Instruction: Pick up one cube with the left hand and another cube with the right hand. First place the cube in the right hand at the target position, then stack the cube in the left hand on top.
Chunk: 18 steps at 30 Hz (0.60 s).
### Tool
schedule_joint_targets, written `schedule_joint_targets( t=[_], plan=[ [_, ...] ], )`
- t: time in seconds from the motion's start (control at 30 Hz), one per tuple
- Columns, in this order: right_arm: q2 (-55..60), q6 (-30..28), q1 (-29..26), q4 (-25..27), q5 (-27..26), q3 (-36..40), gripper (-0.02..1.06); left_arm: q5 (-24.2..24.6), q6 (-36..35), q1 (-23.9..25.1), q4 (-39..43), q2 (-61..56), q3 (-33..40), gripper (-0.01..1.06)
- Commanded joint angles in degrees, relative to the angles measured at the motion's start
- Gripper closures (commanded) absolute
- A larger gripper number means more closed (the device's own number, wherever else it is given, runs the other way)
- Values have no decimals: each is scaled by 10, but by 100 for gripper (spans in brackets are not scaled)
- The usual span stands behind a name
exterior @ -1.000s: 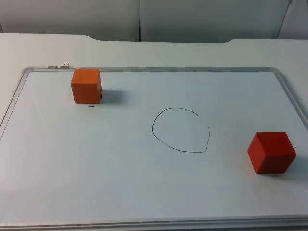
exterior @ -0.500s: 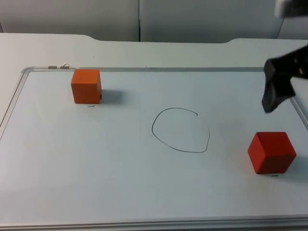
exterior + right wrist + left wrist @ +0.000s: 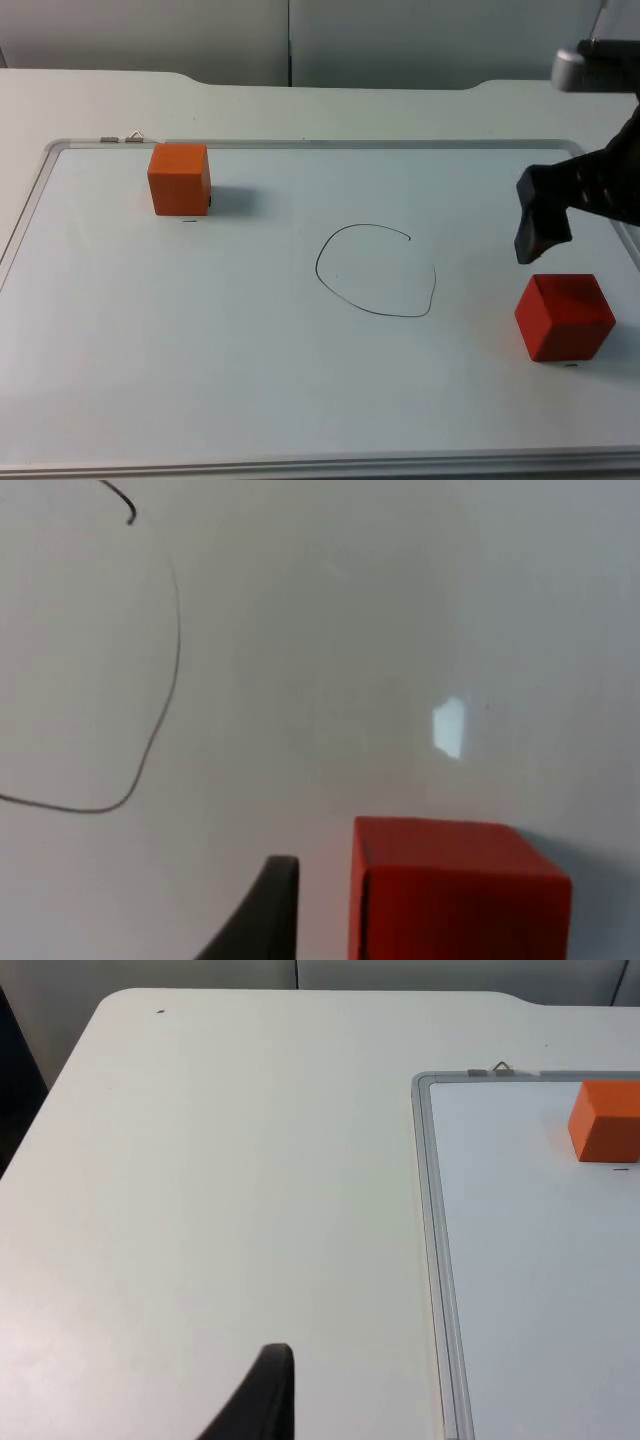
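We see a whiteboard [image 3: 300, 400] lying flat on the white tabletop [image 3: 300, 110], its metal frame running along the far and left edges. A hand-drawn circle [image 3: 376, 271] marks the middle of the board.

The orange cube [image 3: 179, 178] sits at the far left of the board, close to the far frame and well apart from the circle. In the left wrist view we find the same orange cube [image 3: 606, 1121] just inside the board's corner. The left gripper [image 3: 262, 1395] waits off the board over bare tabletop, to the left of the frame; it is open.

The red cube [image 3: 564, 317] rests at the near right of the board, to the right of the circle and apart from it. The right gripper [image 3: 541, 222] hangs just beyond the red cube on its far side, above the board and not touching the cube. In the right wrist view the red cube [image 3: 455, 890] stands just beside one dark fingertip [image 3: 268, 910], with part of the circle [image 3: 150, 680] drawn on the board beyond. The gripper's fingers look parted, though the view is poor, and nothing is held between them.
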Motion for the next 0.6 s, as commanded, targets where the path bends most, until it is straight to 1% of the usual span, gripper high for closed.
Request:
schedule_joint_targets(
  t=[0.0,0.2,0.33,0.47,0.53,0.57],
  plan=[
    [25,8,2,-6,-15,2,7,-5,-2,-4,-2,-3,4,0],
    [62,8,2,-3,-23,2,7,-5,-2,-4,-2,-3,4,0],
    [78,8,2,5,-39,2,7,-5,-2,-4,-2,-3,4,0],
    [86,5,2,11,-37,2,7,-5,-2,-4,-2,-3,4,0],
    [87,5,2,14,-33,2,8,-5,-2,-4,-2,-3,4,0],
    [88,5,2,14,-30,2,10,-5,-2,-4,-2,-3,4,0]
  ],
)
